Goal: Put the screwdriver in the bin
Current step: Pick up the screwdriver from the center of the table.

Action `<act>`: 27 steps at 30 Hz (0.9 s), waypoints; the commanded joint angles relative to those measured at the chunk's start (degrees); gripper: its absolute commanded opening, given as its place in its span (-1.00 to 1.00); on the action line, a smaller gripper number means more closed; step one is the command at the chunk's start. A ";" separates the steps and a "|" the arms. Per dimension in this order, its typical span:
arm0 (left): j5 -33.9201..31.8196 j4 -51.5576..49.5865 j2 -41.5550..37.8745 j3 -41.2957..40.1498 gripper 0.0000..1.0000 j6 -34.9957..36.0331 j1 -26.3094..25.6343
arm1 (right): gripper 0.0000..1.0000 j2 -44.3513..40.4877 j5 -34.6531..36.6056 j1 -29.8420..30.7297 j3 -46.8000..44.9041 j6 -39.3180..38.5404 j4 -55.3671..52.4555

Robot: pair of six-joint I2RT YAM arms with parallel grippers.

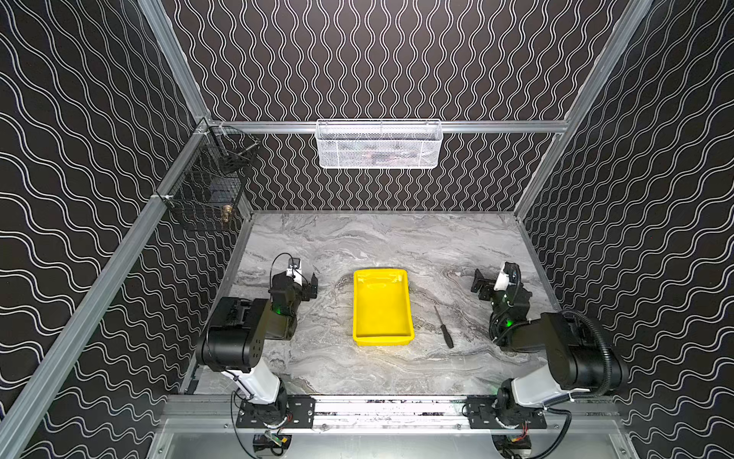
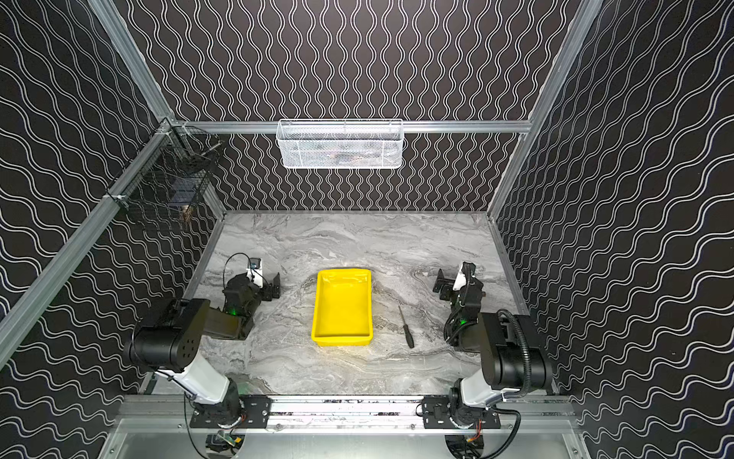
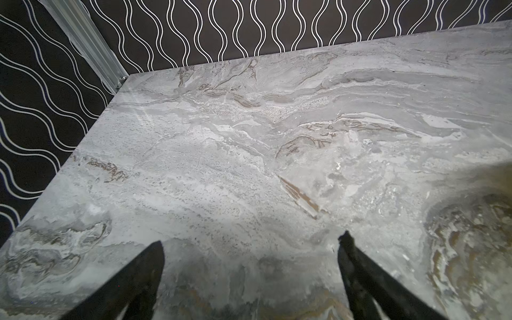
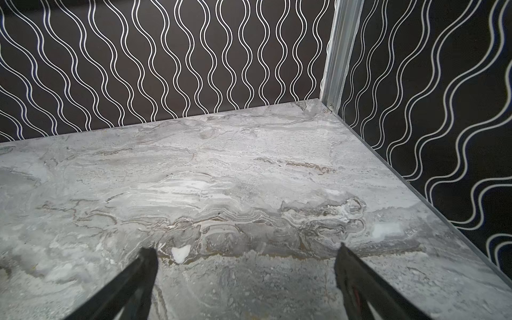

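The yellow bin (image 1: 382,306) (image 2: 341,306) sits mid-table in both top views, with nothing in it. Just to its right the screwdriver (image 1: 444,327) (image 2: 406,327) lies flat on the marble, black handle toward the front, thin shaft pointing back. My left gripper (image 1: 311,286) (image 2: 275,287) rests open at the left side of the table, well clear of the bin. My right gripper (image 1: 481,284) (image 2: 441,285) stands open at the right, behind and to the right of the screwdriver. Both wrist views show only bare marble between spread fingers (image 3: 149,266) (image 4: 145,266); the left gripper (image 3: 250,243) and right gripper (image 4: 243,249) hold nothing.
A white mesh basket (image 1: 379,144) hangs on the back wall rail. A black wire basket (image 1: 206,186) hangs at the left wall. Patterned walls enclose the marble table (image 1: 357,246) on three sides; the arm bases sit on the front rail (image 1: 389,409).
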 commanded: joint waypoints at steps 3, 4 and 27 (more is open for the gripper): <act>-0.19 1.62 -0.21 -0.25 0.98 0.74 -0.02 | 0.99 0.06 -0.30 0.04 0.34 -0.30 1.19; -0.19 1.62 -0.21 -0.25 0.98 0.75 0.01 | 0.99 0.06 -0.31 0.04 0.33 -0.23 1.19; 0.08 0.50 0.05 0.42 0.98 0.43 0.06 | 0.99 0.06 -0.41 0.06 0.24 -0.27 1.27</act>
